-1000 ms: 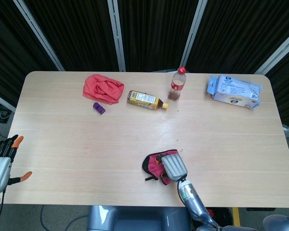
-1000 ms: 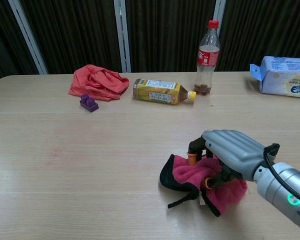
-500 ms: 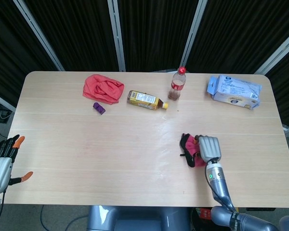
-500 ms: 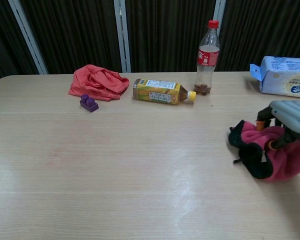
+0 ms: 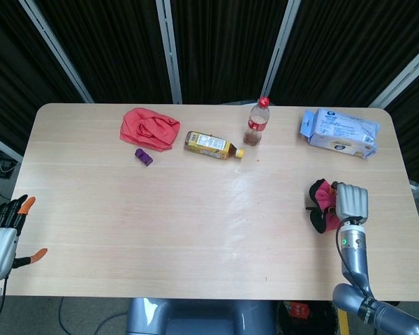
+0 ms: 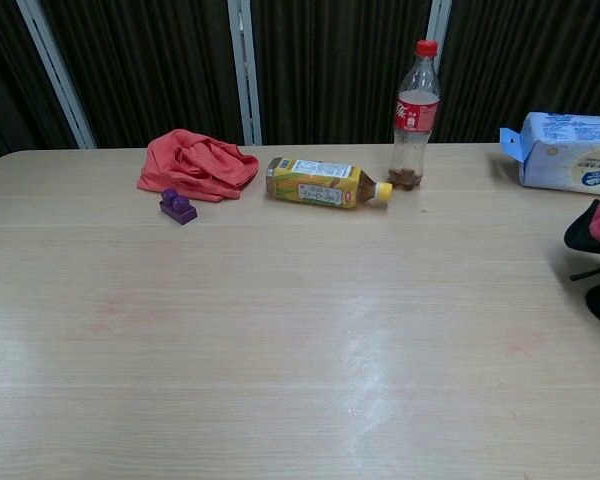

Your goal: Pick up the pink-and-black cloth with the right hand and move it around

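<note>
Grey right hand (image 5: 351, 203), bunched pink-and-black cloth (image 5: 321, 204)

Labels on both bottles (image 6: 322, 183) and packet (image 6: 570, 150), none legible

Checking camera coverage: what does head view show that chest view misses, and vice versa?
Head view only: the right hand gripping the pink-and-black cloth, and the left hand, holding nothing, off the table's left edge. Chest view only: nothing extra; just the cloth's edge at the frame's right. Both: red cloth, purple block, yellow bottle, cola bottle, blue-white pack.
</note>
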### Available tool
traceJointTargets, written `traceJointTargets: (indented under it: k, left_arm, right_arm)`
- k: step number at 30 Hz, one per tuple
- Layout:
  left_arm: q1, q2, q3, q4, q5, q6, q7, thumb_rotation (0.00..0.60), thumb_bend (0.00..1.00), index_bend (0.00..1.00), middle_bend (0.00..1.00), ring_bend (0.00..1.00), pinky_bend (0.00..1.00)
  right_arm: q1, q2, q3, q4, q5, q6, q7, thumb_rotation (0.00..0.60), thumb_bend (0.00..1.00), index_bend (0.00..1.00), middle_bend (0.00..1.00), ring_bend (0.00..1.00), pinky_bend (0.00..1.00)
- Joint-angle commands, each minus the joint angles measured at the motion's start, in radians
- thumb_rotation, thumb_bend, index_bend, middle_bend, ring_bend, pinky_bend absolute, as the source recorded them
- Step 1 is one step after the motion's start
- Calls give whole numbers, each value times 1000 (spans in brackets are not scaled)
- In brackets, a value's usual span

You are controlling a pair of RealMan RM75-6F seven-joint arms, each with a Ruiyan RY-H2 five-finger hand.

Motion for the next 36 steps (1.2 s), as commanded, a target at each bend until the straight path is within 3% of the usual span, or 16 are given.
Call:
traceJointTargets:
  k: [1, 7, 15, 25, 28, 31, 33, 36]
  left_arm:
    - [1, -1, 0, 0, 0, 2, 1, 600, 0, 11, 0, 0, 0]
    - [1, 0, -2, 2, -3, 3, -3, 600, 0, 11, 0, 0, 0]
    - [1, 2, -3, 4, -2, 2, -14, 600, 0, 11, 0, 0, 0]
    - [-1, 2, -3, 6, -3, -1, -18, 600, 0, 10, 0, 0, 0]
    - [-1, 1, -3, 5, -4, -2, -17, 600, 0, 9, 0, 0, 0]
    - [0, 0, -3, 5, -2, 0, -15, 600, 0, 9, 0, 0, 0]
    - [0, 0, -3, 5, -3, 0, -12, 600, 0, 9, 0, 0, 0]
    - [-1, -1, -2, 5, -4, -2, -10, 600, 0, 8, 0, 0, 0]
  right_arm:
    - [3, -11, -28, -31, -27, -6, 5, 600, 490, 758, 656, 540, 730]
    - [32, -68, -79, -107, -109, 2, 0, 600, 489, 758, 656, 540, 730]
    - [72, -124, -103, -220, -198, 32, -24, 600, 490, 758, 656, 540, 730]
    - [104, -111, -29, -222, -181, 73, -50, 600, 489, 737, 636, 516, 730]
    - [107, -96, -25, -217, -169, 76, -70, 600, 465, 646, 546, 431, 708]
    - [107, -79, -28, -231, -150, 61, -75, 600, 352, 490, 361, 260, 608]
    - [108, -64, -34, -252, -135, 42, -78, 600, 261, 351, 199, 103, 437]
    - [112, -43, -43, -279, -117, 19, -95, 600, 173, 204, 52, 2, 252]
